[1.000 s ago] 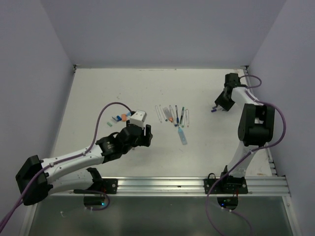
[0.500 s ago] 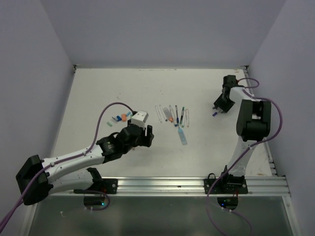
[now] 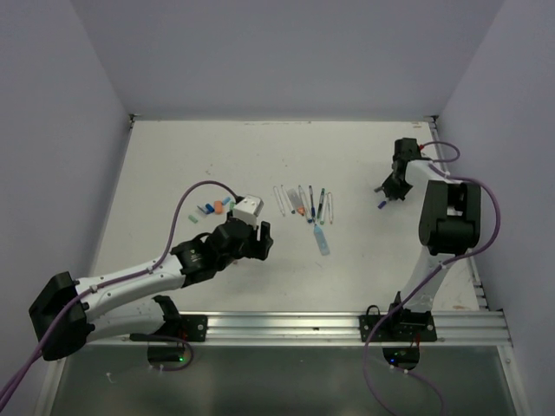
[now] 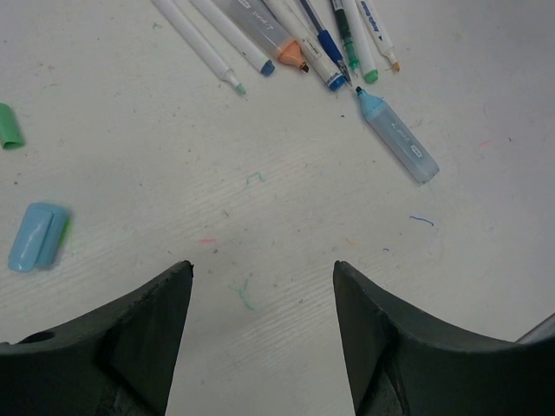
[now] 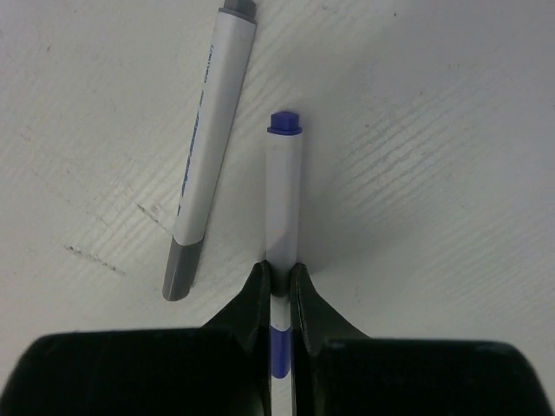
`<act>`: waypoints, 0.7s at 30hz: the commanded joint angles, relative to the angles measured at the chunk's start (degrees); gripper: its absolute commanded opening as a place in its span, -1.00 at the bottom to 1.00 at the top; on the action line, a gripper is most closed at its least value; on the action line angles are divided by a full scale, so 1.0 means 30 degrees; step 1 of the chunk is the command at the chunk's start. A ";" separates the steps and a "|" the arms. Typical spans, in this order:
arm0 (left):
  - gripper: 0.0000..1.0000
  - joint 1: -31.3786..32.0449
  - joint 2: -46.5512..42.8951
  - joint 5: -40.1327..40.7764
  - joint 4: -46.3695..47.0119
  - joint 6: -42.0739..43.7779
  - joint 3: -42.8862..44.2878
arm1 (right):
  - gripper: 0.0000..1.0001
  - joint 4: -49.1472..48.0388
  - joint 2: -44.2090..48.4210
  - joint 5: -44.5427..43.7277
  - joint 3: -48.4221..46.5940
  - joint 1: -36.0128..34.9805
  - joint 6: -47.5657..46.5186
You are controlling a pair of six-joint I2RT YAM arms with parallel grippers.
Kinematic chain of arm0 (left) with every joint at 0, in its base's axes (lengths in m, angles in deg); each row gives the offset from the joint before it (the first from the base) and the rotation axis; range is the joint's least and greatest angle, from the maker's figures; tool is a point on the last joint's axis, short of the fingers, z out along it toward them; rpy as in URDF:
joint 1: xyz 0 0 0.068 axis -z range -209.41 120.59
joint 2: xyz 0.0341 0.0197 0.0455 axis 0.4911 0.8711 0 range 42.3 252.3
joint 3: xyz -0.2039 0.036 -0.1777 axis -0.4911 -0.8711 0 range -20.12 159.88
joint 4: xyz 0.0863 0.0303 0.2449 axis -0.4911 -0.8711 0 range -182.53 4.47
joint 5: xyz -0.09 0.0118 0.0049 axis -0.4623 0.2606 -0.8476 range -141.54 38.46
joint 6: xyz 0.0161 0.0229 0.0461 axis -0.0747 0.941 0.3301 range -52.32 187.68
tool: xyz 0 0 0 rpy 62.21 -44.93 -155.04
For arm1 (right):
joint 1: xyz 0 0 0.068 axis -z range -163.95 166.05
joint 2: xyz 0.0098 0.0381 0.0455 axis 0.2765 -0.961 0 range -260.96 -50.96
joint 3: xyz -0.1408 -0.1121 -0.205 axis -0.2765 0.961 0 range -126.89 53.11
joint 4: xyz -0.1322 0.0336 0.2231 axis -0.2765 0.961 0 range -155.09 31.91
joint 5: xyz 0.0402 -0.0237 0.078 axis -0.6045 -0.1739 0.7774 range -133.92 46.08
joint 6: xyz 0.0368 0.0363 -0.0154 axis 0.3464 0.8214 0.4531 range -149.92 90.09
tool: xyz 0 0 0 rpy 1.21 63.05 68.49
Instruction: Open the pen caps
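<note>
My right gripper (image 5: 279, 267) is shut on a white pen with blue ends (image 5: 284, 191), gripping its barrel low over the table at the far right (image 3: 392, 191). A second pen with grey ends (image 5: 208, 147) lies just to its left, apart from the fingers. My left gripper (image 4: 263, 267) hangs open over bare table with nothing between its fingers. Ahead of it lies a row of several pens (image 4: 295, 35) and a light blue marker (image 4: 397, 139). Loose pen caps lie to its left: a light blue one (image 4: 36, 236) and a green one (image 4: 9, 126).
In the top view the row of pens (image 3: 303, 201) sits mid-table, with a small cluster of caps (image 3: 212, 208) left of the left wrist. Faint ink marks dot the white table (image 4: 251, 295). Walls close in on three sides.
The right gripper has closed onto the blue-ended pen and shifted slightly. The left arm has hardly moved and stays open.
</note>
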 commanded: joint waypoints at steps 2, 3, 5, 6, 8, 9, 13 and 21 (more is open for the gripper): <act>0.40 -0.0156 0.0089 -0.0643 0.0454 0.0333 0.0620 | -1.00 0.0553 0.0968 -0.0014 0.2217 0.0085 -0.0288; 0.40 -0.0185 0.0119 -0.0789 0.0453 0.0333 0.0796 | -1.00 0.0465 0.1668 0.0016 0.2542 0.0085 -0.0318; 0.40 -0.0301 0.0352 -0.1724 0.0511 0.0304 0.1235 | -1.00 0.0143 0.2724 0.0221 0.3451 0.0114 -0.0493; 0.40 -0.0534 0.0440 -0.2221 0.0570 0.0246 0.1353 | -1.00 -0.0032 0.4005 0.0221 0.3802 0.0085 -0.0639; 0.40 -0.0944 0.0850 -0.4298 0.1124 -0.0076 0.1530 | -1.00 -0.0471 0.5359 0.1183 0.4915 0.0056 -0.0844; 0.40 -0.1527 0.1055 -0.5118 0.1417 -0.0222 0.1530 | -1.00 -0.0793 0.6207 0.1739 0.5325 -0.0003 -0.0961; 0.38 -0.3258 0.2487 -1.0822 0.4456 -0.1508 0.1179 | -1.00 -0.1732 1.0072 0.4523 0.6675 -0.1287 -0.2042; 0.43 -0.3847 0.4601 -1.4645 0.9150 -0.4030 0.1003 | -1.00 -0.4221 1.3071 1.0819 0.7701 -0.5917 -0.1257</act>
